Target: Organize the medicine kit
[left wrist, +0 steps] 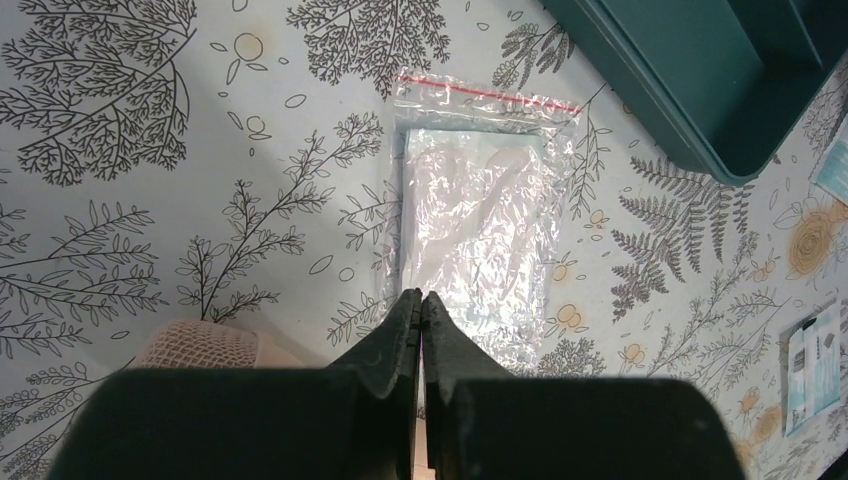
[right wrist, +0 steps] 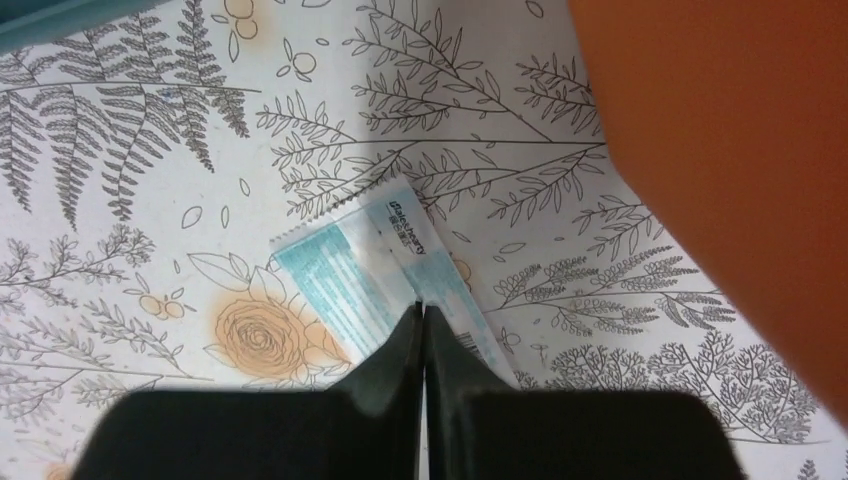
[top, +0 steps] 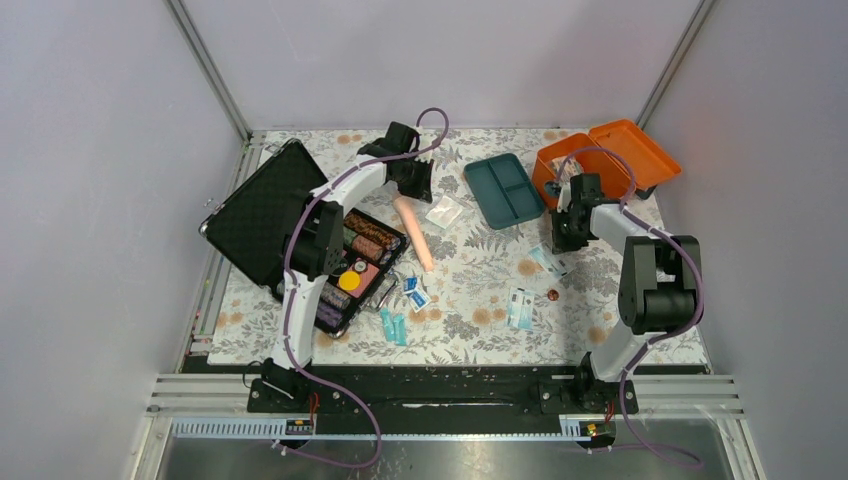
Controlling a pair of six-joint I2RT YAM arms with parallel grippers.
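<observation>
**Kit open at far right; both grippers shut over flat packets**

1 medicine kit [top: 547, 160] is sitting at the far-right corner of the floral mat [top: 480, 270]. It's smooth orange plastic, w/ its 1 hinged lid [top: 640, 150] leaning open to the right. 1 dark teal tray [top: 505, 190], rectangular w/ rounded corners and divider ridges, is lying out on the mat just left of the box.

2 grippers are working:
- The left gripper [left wrist: 421, 300] is hovering w/ black fingers pressed together, nothing between them. It's over 1 crinkly clear zip bag [left wrist: 480, 230] w/ a red seal line.
- The right gripper [right wrist: 422, 315] is also pressing its fingers flat together, over 1 flat blue-white sachet [right wrist: 370, 275] beside the kit's orange wall.

1 tan woven roll [top: 413, 232] is lying left of the bag. 1 black case [top: 285, 215] of striped chip stacks is lying open at left. Approx 5 small packets [top: 520, 308] are lying scattered mid-mat; exact no. too small to tell.
</observation>
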